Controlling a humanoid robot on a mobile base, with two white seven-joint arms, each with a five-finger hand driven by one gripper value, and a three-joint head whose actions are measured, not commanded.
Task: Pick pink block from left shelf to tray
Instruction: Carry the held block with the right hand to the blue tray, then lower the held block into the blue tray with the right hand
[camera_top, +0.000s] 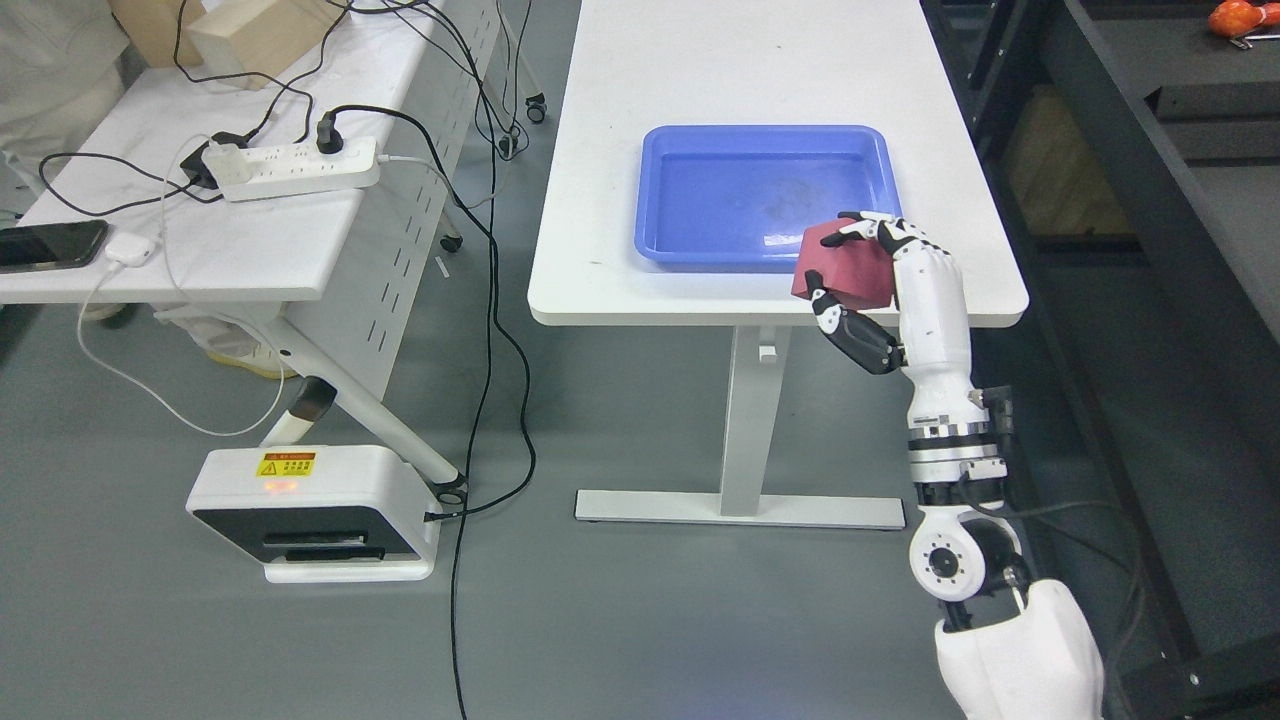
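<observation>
**A:** From the head view, what do you see of your right hand (858, 275)?

**B:** Your right arm comes in from the lower right corner and reaches up to the near right corner of the white surface (750, 80). The hand is closed around the pink block (840, 265): the fingers (880, 228) curl over its top edge and the thumb presses it from below. The block looks dark pink to red here.

**A:** And where does the block sit against the tray?

**B:** You hold it over the near right corner of the blue tray (765, 190), overlapping the tray's front rim and the front edge of the surface. I cannot tell whether it touches the rim or hangs above it.

**A:** What else is in your view?

**B:** To your left stands a second white table (200, 250) with a white power strip (295, 168) that has a black plug in it, black cables trailing to the floor, a dark phone (50, 243) at the left edge, a small white charger (130, 248), and a pale wooden block (255, 35) at the far end. Below that table a white box-shaped device (315, 510) with a yellow warning label sits on the grey floor. Dark shelving (1150, 150) runs along your right, with something orange (1240, 18) in its top corner.
</observation>
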